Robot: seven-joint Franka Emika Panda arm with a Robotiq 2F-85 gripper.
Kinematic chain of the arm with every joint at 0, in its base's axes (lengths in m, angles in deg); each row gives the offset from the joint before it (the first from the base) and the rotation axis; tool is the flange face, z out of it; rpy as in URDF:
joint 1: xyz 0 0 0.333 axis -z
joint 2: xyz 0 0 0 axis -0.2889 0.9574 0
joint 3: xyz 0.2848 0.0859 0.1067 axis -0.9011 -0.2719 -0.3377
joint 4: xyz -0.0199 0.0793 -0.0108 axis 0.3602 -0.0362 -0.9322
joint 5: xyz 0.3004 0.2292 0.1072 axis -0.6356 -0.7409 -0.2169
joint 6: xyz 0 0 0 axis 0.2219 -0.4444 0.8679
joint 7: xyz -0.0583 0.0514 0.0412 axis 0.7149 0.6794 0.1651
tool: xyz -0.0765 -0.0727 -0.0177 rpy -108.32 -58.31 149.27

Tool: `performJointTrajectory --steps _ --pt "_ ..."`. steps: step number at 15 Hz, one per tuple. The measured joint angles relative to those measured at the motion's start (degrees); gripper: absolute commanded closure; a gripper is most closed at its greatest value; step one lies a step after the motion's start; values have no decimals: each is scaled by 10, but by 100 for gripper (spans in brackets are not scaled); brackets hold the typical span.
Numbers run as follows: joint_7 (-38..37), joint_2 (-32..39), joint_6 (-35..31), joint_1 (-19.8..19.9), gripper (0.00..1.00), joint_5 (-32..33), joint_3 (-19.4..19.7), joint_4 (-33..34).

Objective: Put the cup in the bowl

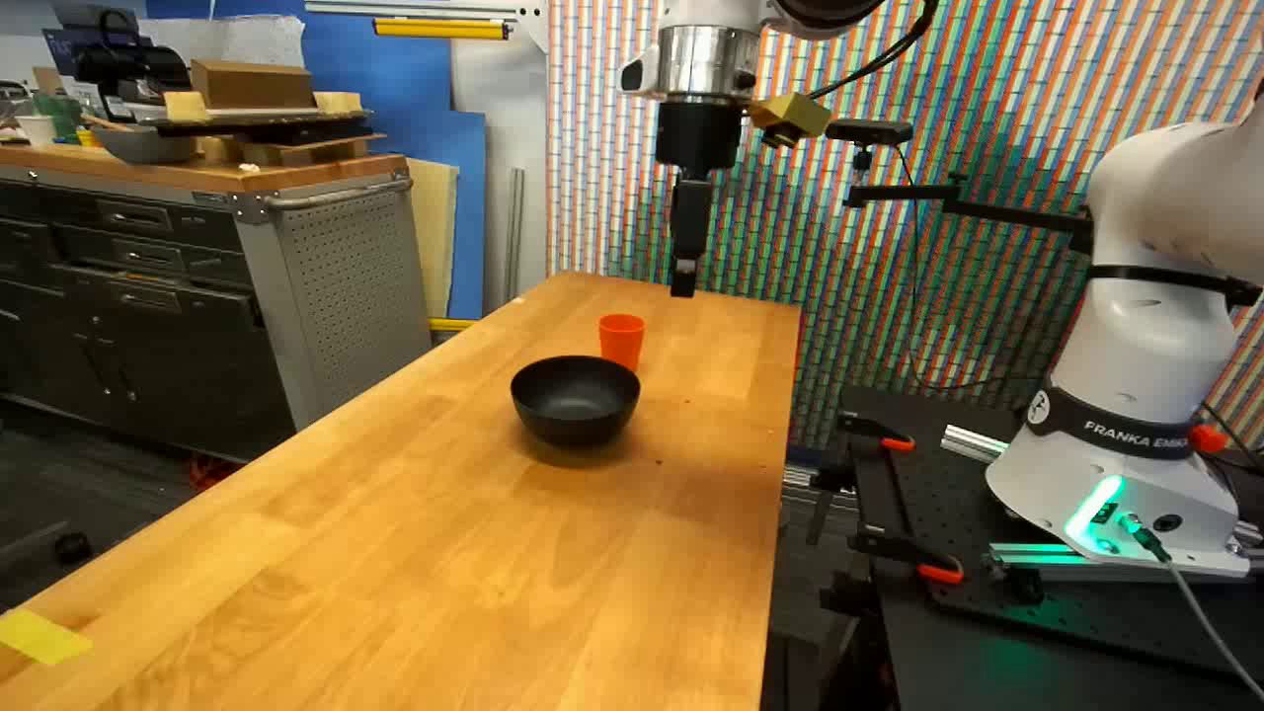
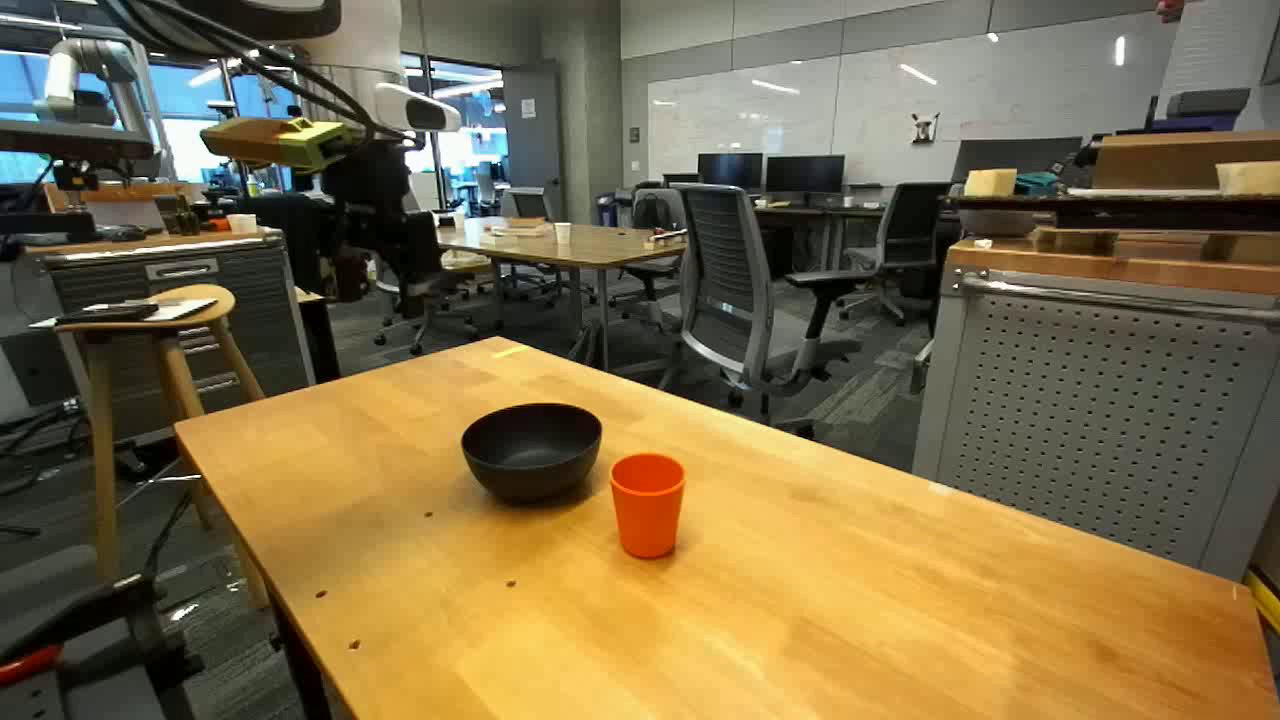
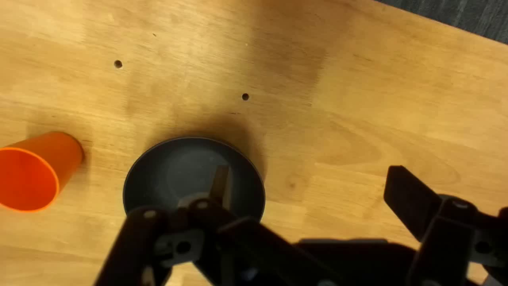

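Note:
The orange-red cup stands upright on the wooden table in both exterior views (image 1: 621, 339) (image 2: 648, 520), a short gap from the bowl. The round black bowl sits empty beside it (image 1: 576, 420) (image 2: 530, 478); in an exterior view its rim hides part of the cup's base. In the wrist view the cup (image 3: 65, 153) is at the left edge, partly cut off, and the bowl (image 3: 170, 171) is partly hidden by the left finger. My gripper (image 3: 309, 174) is open, its fingers wide apart with nothing between them. It hangs well above the table in both exterior views (image 1: 682, 281) (image 2: 385, 280).
The wooden table (image 1: 474, 553) has several small holes and yellow tape (image 1: 44, 637) at one end. A grey tool cabinet (image 1: 336, 267) stands beside it. The robot base (image 1: 1116, 474) is on a black mount with clamps (image 1: 923, 563). A stool (image 2: 160, 330) stands by the table.

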Motion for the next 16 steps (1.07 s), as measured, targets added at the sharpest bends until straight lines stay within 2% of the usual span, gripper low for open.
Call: performJointTrajectory --steps 6,8,12,16 --pt "0 0 -1 1 0 0 0 4" --pt "-5 3 -24 10 0 0 1 8" --pt "-11 20 -82 58 0 8 25 50" --pt "-33 56 -106 109 0 36 57 93"
